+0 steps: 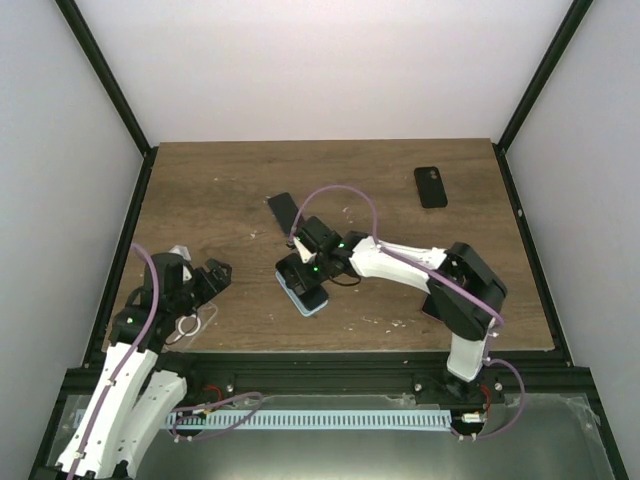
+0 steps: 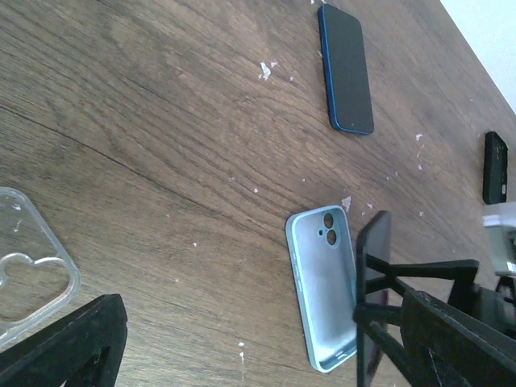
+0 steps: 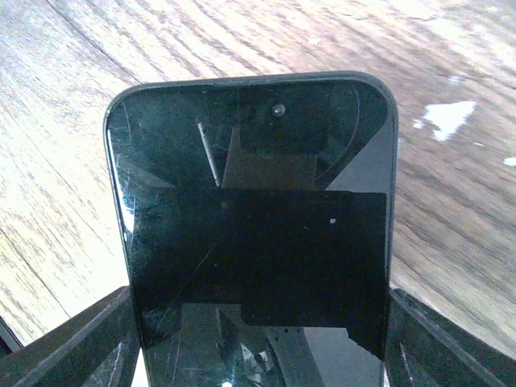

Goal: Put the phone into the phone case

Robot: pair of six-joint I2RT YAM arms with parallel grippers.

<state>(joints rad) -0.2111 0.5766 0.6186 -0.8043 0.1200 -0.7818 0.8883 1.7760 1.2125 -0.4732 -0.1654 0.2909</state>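
Note:
A light blue phone case (image 1: pixel 306 296) (image 2: pixel 322 294) lies open side up on the wooden table. My right gripper (image 1: pixel 302 262) (image 3: pixel 258 355) is shut on a black phone (image 3: pixel 254 210), gripping its two long sides. In the left wrist view the phone (image 2: pixel 373 274) stands on edge right beside the case's right rim; whether they touch I cannot tell. My left gripper (image 1: pixel 215 275) (image 2: pixel 258 359) hangs open at the table's left, its jaws wide apart with nothing between them, a short way left of the case.
A dark blue phone (image 1: pixel 283 211) (image 2: pixel 347 68) lies behind the case. A black case (image 1: pixel 431 187) (image 2: pixel 495 168) sits at the back right. A clear case (image 2: pixel 28 270) (image 1: pixel 196 322) lies by my left gripper near the front edge.

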